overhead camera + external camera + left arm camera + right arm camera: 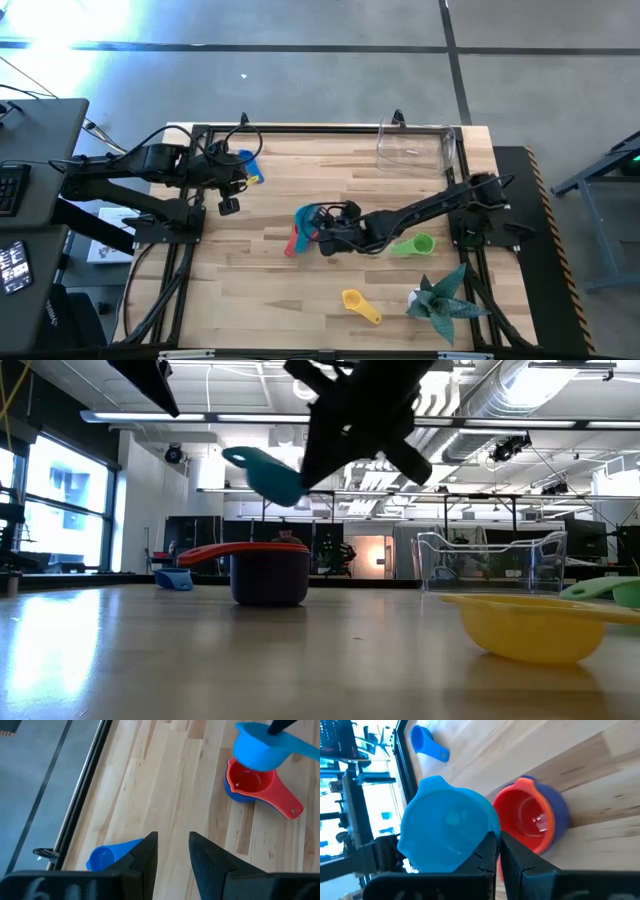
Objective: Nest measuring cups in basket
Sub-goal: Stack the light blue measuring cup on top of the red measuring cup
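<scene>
My right gripper (325,235) is at the table's middle, shut on a teal measuring cup (308,215) that hangs just above a red cup nested in a purple cup (268,575). A blue cup (250,165) lies at the far left, close to my left gripper (170,855), which hovers open above the table with nothing between its fingers. On the right lie a green cup (415,245) and, nearer the front, a yellow cup (360,303). The clear basket (415,145) stands on the table at the far right. My right gripper pinches the teal cup between its two fingers by the rim of the bowl. The fingers (487,852) slant down from the table's right. The cup is lifted clear and tilted, over the red cup (527,817).
A teal spiky plant (440,300) stands at the near right corner. A black metal frame (300,128) runs round the table's edges. Bare wood lies between the nested cups and the basket.
</scene>
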`<action>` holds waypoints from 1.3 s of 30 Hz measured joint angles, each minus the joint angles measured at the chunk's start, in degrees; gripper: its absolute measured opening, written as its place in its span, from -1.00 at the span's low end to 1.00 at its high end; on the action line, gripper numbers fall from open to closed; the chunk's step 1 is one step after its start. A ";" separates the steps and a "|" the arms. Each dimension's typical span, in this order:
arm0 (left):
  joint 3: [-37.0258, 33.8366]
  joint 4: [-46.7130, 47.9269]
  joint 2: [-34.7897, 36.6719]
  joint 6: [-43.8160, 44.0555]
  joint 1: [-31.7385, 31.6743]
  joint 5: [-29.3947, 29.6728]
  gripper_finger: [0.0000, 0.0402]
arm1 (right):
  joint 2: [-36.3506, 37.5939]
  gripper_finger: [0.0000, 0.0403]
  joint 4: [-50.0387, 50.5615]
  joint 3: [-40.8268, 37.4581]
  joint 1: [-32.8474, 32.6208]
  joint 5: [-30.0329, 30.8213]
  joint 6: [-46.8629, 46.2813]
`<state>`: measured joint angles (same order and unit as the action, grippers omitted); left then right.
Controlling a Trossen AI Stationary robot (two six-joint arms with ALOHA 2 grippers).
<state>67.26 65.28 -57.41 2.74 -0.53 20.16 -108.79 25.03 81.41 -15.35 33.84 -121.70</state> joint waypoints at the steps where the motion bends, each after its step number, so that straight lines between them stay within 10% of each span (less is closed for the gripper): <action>1: 0.00 0.07 0.02 -0.02 0.02 0.02 -0.50 | -0.93 -1.00 0.82 1.41 0.11 -0.06 -0.59; 15: 0.00 0.04 0.02 0.00 0.02 0.00 -0.50 | -11.30 -1.00 27.55 23.42 0.37 -0.65 -4.42; 39: 0.00 0.04 0.02 0.00 0.02 -0.04 -0.50 | -14.67 -1.00 31.32 23.67 1.22 -5.28 -4.27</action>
<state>67.26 65.32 -57.39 2.74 -0.51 20.12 -123.46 56.35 105.08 -14.14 28.56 -125.98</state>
